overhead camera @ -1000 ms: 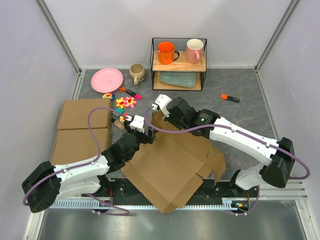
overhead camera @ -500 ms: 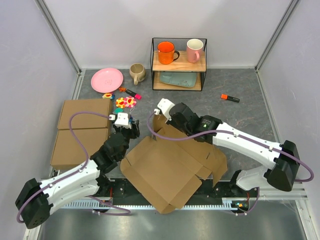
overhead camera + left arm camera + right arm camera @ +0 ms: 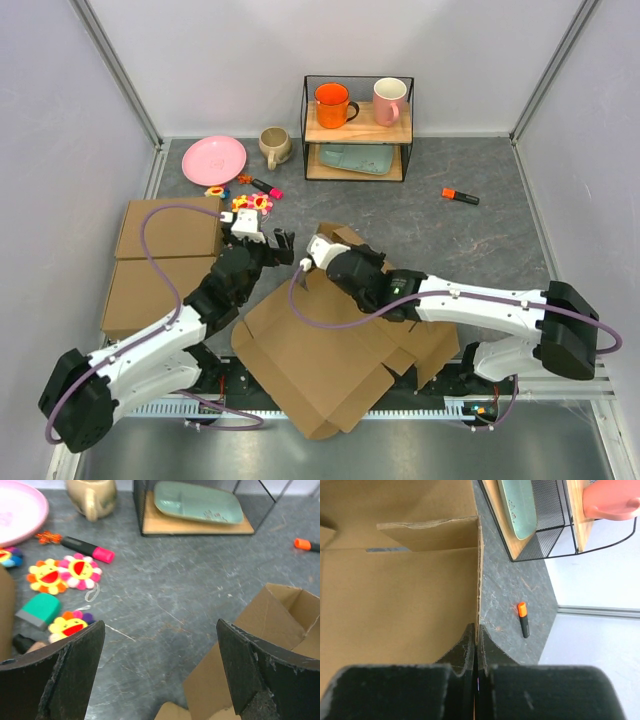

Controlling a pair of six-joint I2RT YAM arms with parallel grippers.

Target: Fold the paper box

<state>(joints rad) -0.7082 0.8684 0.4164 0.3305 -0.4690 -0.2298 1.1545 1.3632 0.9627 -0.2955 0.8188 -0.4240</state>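
The paper box (image 3: 330, 350) is lying on the table (image 3: 480, 240) between the two arms, mostly flat, with one wall and a corner flap standing up at its far end and its near corner reaching over the rail at the table's front edge. The right claw (image 3: 476, 640) is clenched on the thin top edge of that raised wall, the jaws pressing together with only the cardboard between them, while the left claw (image 3: 160, 630) is hanging released and empty just beside the box's upright corner, above bare table. The main risk, as I am judging it, is coming from that narrow pinch: if the right arm is pulling or twisting the wall with nothing pinning the sheet down, the whole box is likely to be sliding or pivoting instead of creasing, and the edge may be slipping out or tearing at a slit. The left claw is also working close to the flower toys (image 3: 65, 572) and the pink highlighter (image 3: 87, 548), so a wide sweep could be scattering them. No brand, label or writing is showing anywhere; the cardboard is looking plain brown, and the toys are carrying only smiling faces
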